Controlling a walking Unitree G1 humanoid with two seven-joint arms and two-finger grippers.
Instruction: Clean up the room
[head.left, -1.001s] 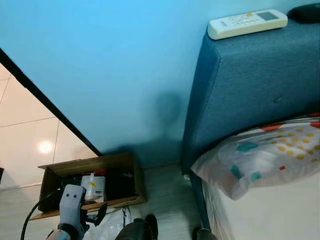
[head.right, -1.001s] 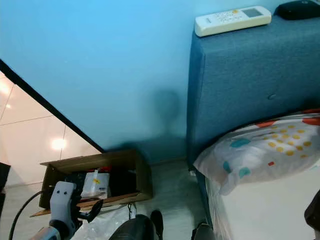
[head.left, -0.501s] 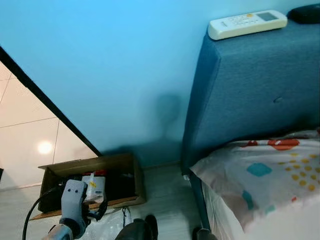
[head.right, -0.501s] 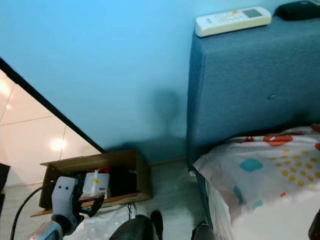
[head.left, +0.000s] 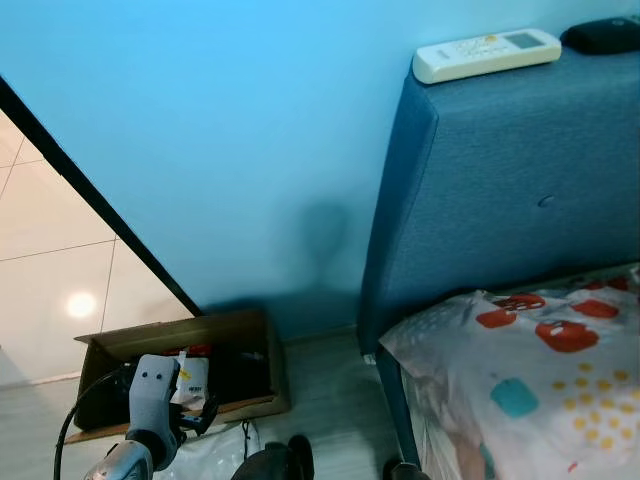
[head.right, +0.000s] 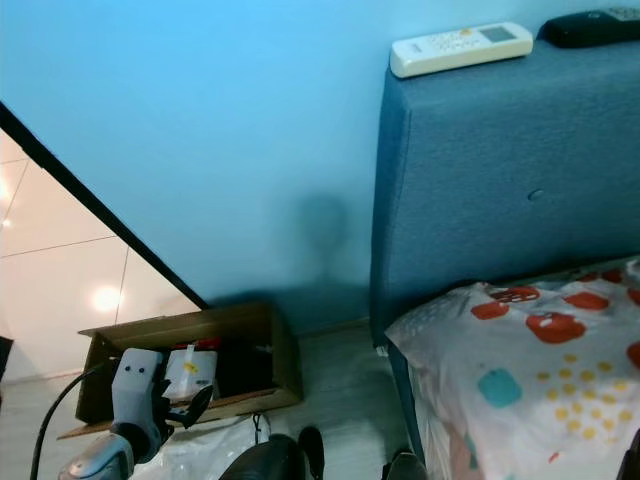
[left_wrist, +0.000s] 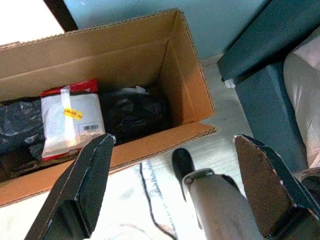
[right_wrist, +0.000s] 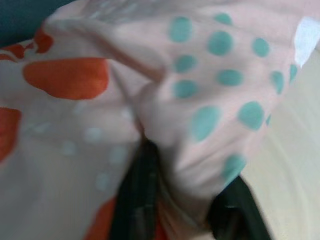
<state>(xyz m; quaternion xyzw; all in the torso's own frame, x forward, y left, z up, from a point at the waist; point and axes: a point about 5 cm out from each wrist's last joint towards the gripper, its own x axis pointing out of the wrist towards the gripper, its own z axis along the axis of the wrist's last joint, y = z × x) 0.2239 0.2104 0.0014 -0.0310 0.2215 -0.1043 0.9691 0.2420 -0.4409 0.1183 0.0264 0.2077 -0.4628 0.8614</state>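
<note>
- Compared with a second ago, the patterned pillow (head.right: 520, 385) is showing a different face, red blobs now lying where teal and yellow dots were, so it is being turned or dragged across the bed (head.left: 395, 400); the left arm is hanging in much the same place beside the box.
- On the left, the left claw (left_wrist: 172, 185) is hanging idle with its fingers spread wide above the floor, just in front of the open cardboard box (head.left: 250, 330); inside the box a white packet (left_wrist: 65, 120) with a red edge is lying beside dark bags.
- In the middle, the blue headboard (head.left: 500, 170) is standing against the wall, carrying a white remote (head.left: 487, 53) and a dark object (head.left: 603, 36) on its top edge.
- On the right, the right claw (right_wrist: 175, 200) is pinching a fold of the pillow's fabric between its two black fingers; the cloth is bunching over them.
- Judging from this, the pull wants to be slow and level; the grip is taking fabric only, so a jerk could let it slip; the pillow should be settling flat near the headboard before the fingers are letting go.
</note>
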